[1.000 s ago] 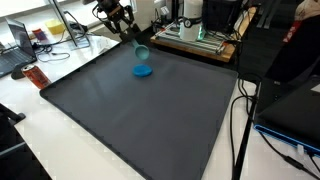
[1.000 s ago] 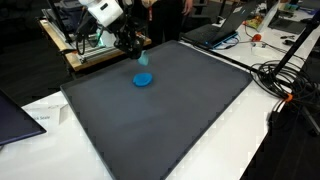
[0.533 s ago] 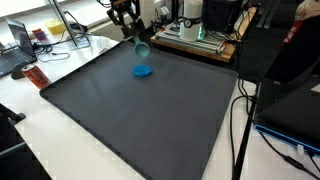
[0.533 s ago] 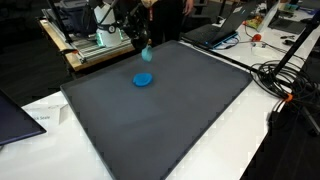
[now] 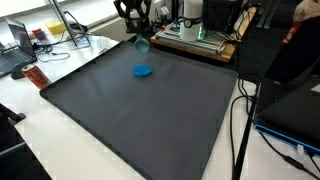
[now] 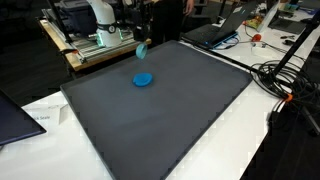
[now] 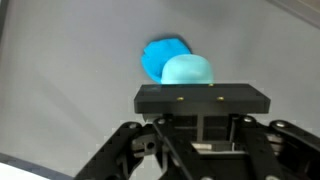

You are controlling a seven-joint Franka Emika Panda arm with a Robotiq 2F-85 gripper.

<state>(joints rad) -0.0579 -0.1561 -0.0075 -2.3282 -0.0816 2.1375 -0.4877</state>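
The black Robotiq gripper (image 5: pixel 140 38) hangs in the air over the dark grey rectangular mat (image 5: pixel 140 115), above the mat's edge on the robot's side. Its fingers are about half open on a small pale turquoise plastic cup (image 5: pixel 142 46), which they hold clear of the mat's surface. A flat round blue plastic disc (image 5: pixel 143 71) lies on the mat, a little inward from that edge and below the cup. In the wrist view the cup (image 7: pixel 187 70) partly covers the disc (image 7: pixel 160 58).
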